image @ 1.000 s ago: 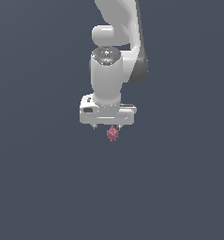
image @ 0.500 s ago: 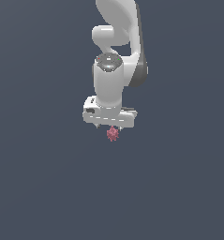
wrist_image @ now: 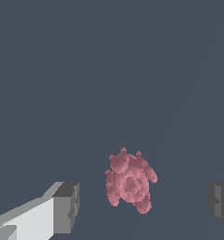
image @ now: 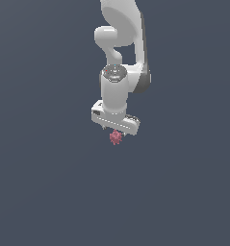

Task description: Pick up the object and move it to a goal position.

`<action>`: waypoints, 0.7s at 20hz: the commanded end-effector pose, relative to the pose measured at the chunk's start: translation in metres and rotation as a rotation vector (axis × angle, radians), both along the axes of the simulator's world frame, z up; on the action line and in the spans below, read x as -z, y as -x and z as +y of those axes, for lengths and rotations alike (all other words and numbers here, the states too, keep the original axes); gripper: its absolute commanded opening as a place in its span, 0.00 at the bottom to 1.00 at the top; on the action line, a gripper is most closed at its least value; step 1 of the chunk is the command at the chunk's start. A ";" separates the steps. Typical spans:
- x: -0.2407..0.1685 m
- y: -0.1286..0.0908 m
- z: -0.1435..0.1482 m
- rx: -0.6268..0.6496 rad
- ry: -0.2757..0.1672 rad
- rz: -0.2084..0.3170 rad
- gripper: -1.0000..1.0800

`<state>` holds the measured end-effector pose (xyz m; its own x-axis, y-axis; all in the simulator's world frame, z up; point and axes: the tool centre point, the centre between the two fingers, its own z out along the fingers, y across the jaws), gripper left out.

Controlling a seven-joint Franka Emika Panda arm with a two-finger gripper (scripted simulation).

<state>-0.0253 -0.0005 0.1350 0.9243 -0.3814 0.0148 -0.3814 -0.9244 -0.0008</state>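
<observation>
Exterior view, read from the left: a wide stretch of bare dark grey table (image: 39,182), then at centre the white arm (image: 121,53) descending from above, its wrist vertical and the gripper (image: 115,130) pointing straight down. The object (image: 116,138), a small knobbly reddish-pink lump, lies directly beneath the gripper's body, apparently resting on the table. To the exterior view's right the surface is again bare.

Wrist view, read in the same order: one grey-tipped finger (wrist_image: 65,207) enters from the side, the object (wrist_image: 130,182) sits in the middle, and the second finger (wrist_image: 220,204) shows only at the frame's far edge. The fingers are spread wide with nothing between their pads; each stands well apart from the lump, which lies in the gap, somewhat nearer the first finger than the second.

The vertical pose is judged to serve a top-down grasp: with the lump bracketed by the fingers, closing them should bring both pads onto its sides. The slight offset suggests one pad would meet it first and nudge it toward centre.

No edge of the table appears in either view, and nothing else stands on it, so room for lifting and carrying is open on every side. No goal marker is visible, so the destination cannot be told.
</observation>
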 end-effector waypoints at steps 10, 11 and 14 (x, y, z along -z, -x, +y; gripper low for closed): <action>0.029 0.024 0.007 0.211 -0.006 0.011 0.96; 0.030 0.026 0.007 0.221 -0.006 0.012 0.96; 0.033 0.028 0.007 0.240 -0.007 0.013 0.96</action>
<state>-0.0521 0.0066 0.1035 0.8140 -0.5809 0.0005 -0.5809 -0.8140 -0.0002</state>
